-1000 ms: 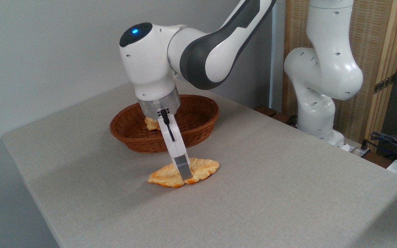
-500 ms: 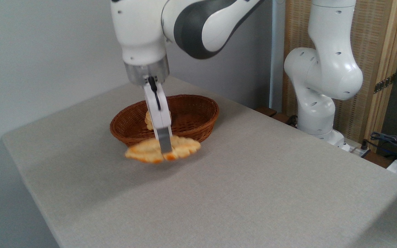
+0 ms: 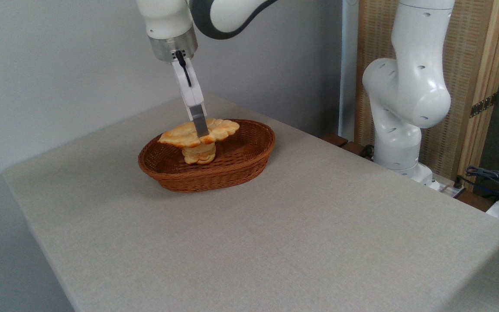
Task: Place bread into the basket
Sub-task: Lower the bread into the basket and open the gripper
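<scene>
You see only pincer's (image 3: pixel 201 130) near finger; far finger hidden behind bread (image 3: pixel 198 132). Pincer clamped across bread's middle, holding it level above basket (image 3: pixel 208 171), over smaller bread piece (image 3: pixel 198 154) inside. Half second ago bread hung lower, before basket's front rim, above worktop (image 3: pixel 275 242).

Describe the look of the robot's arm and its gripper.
The arm has glossy white rounded casings dotted with small dark holes, with dark grey bands at a joint. A silver metal ring sits at the wrist. The gripper is a slim white body carrying a short black cable and ending in flat grey metal fingers.
</scene>
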Robot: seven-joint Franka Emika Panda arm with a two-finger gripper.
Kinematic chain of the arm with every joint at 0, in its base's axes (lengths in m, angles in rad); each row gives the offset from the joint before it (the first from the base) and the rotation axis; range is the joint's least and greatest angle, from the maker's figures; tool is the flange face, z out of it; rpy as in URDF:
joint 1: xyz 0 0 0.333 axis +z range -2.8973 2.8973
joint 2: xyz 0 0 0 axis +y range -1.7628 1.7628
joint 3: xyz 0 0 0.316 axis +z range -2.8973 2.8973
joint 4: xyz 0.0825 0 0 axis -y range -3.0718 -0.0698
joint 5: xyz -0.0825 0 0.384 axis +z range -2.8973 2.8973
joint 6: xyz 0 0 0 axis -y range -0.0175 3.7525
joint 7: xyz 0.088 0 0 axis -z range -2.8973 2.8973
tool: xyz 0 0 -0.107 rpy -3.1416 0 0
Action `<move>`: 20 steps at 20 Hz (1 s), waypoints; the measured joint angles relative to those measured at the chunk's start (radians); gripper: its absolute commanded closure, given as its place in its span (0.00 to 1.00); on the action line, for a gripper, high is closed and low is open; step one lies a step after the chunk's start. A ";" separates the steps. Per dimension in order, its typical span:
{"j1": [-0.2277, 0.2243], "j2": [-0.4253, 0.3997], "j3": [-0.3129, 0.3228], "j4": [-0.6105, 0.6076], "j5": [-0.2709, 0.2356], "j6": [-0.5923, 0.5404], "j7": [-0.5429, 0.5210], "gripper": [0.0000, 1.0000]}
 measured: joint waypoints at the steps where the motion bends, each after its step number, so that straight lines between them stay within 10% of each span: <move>1: -0.027 0.004 0.000 -0.005 0.000 -0.008 -0.012 0.24; 5: -0.091 0.029 0.000 -0.018 0.000 -0.015 -0.014 0.01; 20: -0.101 0.037 0.022 -0.015 0.017 -0.015 -0.014 0.00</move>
